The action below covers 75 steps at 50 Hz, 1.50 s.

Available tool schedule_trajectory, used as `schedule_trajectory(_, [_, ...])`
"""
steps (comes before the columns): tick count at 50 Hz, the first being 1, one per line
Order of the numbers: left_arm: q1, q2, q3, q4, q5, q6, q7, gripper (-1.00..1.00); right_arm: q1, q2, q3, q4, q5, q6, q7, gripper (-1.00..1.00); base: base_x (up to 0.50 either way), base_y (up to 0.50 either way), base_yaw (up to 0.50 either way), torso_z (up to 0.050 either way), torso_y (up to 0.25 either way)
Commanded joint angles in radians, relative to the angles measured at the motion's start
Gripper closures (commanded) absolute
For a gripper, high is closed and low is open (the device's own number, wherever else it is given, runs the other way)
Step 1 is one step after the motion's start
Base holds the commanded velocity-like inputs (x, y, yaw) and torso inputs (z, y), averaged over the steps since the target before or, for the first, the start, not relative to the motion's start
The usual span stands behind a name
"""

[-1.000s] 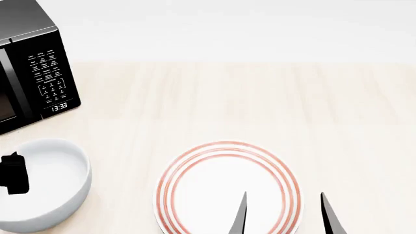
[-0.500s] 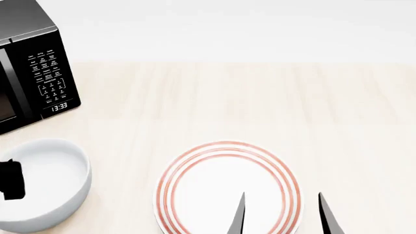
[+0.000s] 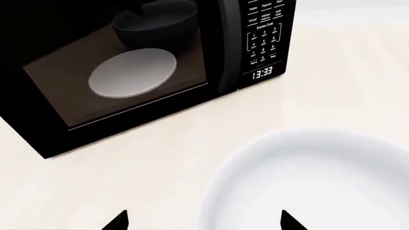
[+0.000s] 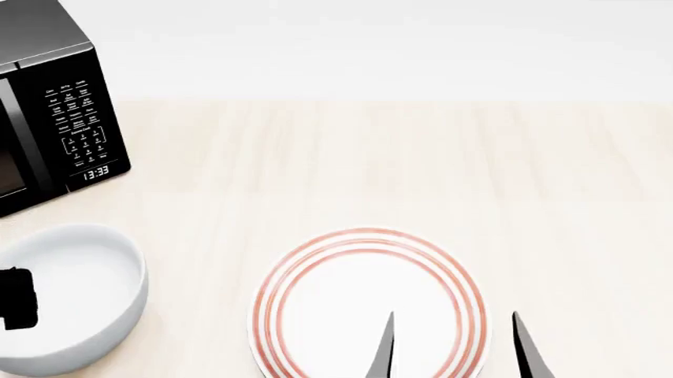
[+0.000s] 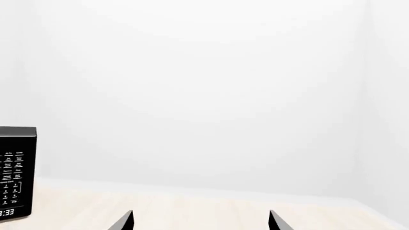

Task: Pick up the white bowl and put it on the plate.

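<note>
Pale wooden counter (image 4: 421, 157), white wall behind. White bowl (image 4: 74, 295) unlifted, just under and ahead of left gripper (image 3: 203, 221), jaws spread either side of near rim. Still the reach (no contact visible). Next: lower, clamp rim, carry toward plate (image 4: 368, 303) below parted right gripper (image 4: 452, 346).

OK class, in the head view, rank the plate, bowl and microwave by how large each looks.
1. Plate, cut at the bottom edge.
2. Bowl and microwave: both cropped at the left edge, the microwave looking larger.
</note>
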Motion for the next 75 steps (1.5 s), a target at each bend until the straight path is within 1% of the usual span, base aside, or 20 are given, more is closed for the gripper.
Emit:
schedule_trajectory(1, [-0.017,0.024,-0.023,-0.087,0.011,0.063,-0.017,-1.0,0.005,-0.014,0.02,0.009,-0.026,0.001,-0.014,-1.0,0.0,0.0,0.0,0.0,0.0])
schedule_trajectory(25, [-0.029,0.023,-0.016,-0.186,-0.008,0.136,-0.059,-1.0,0.008,-0.007,0.009,0.017,-0.023,-0.006,-0.006,-1.0,0.0,0.0,0.0,0.0,0.0])
schedule_trajectory(30, [-0.05,0.013,-0.009,-0.259,-0.014,0.182,-0.075,-1.0,0.008,-0.006,0.007,0.018,-0.022,-0.007,-0.004,-1.0,0.0,0.0,0.0,0.0,0.0])
schedule_trajectory(41, [0.034,0.053,-0.004,-0.065,0.003,0.077,-0.058,-1.0,0.009,-0.003,0.004,0.017,-0.018,-0.005,-0.001,-1.0,0.0,0.0,0.0,0.0,0.0])
schedule_trajectory(50, [0.045,0.058,0.006,-0.022,0.004,0.045,-0.058,-1.0,0.012,0.0,0.003,0.02,-0.014,-0.007,-0.001,-1.0,0.0,0.0,0.0,0.0,0.0])
schedule_trajectory(75, [-0.002,0.025,0.002,-0.147,-0.027,0.117,-0.099,-1.0,0.014,0.006,-0.009,0.024,-0.014,-0.01,0.004,-1.0,0.0,0.0,0.0,0.0,0.0])
